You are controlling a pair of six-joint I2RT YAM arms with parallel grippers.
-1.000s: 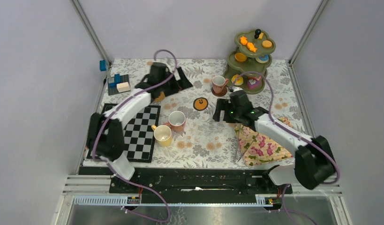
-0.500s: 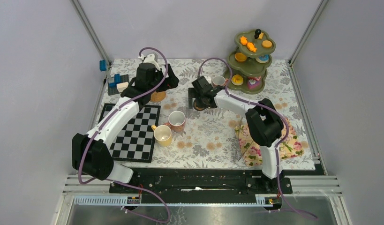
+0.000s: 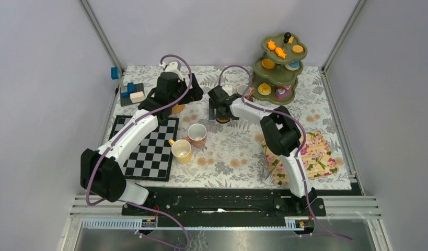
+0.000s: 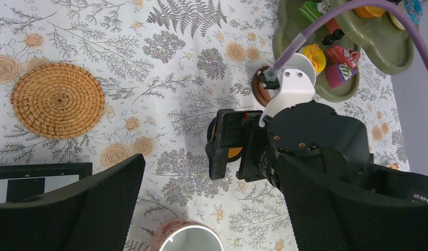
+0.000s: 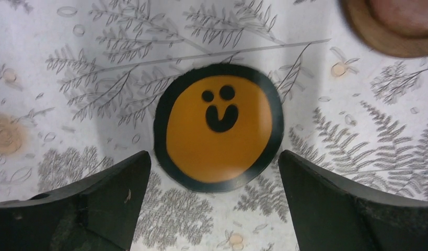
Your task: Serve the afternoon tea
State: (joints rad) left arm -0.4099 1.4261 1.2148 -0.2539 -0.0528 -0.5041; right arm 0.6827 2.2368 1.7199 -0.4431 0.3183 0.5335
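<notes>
My right gripper (image 3: 221,114) is open and low over the round orange smiley-face coaster (image 5: 218,128), one finger on each side of it, not touching. Behind it a pinkish mug (image 3: 244,90) stands on a brown coaster (image 5: 394,36). My left gripper (image 3: 176,100) is open and empty above a woven coaster (image 4: 57,100). A second pinkish mug (image 3: 197,134) and a yellow mug (image 3: 181,150) stand mid-table. The olive-green three-tier stand (image 3: 264,67) at the back right holds small toy donuts and cakes.
A chessboard (image 3: 154,149) lies at the left front. A floral cloth (image 3: 305,157) lies at the right front. Blue and white blocks (image 3: 130,93) sit on a dark pad at the back left. Walls close in the sides and back.
My right arm has swung from the right side to the orange smiley coaster and has lowered over it. My left gripper has shifted slightly near the woven coaster.
</notes>
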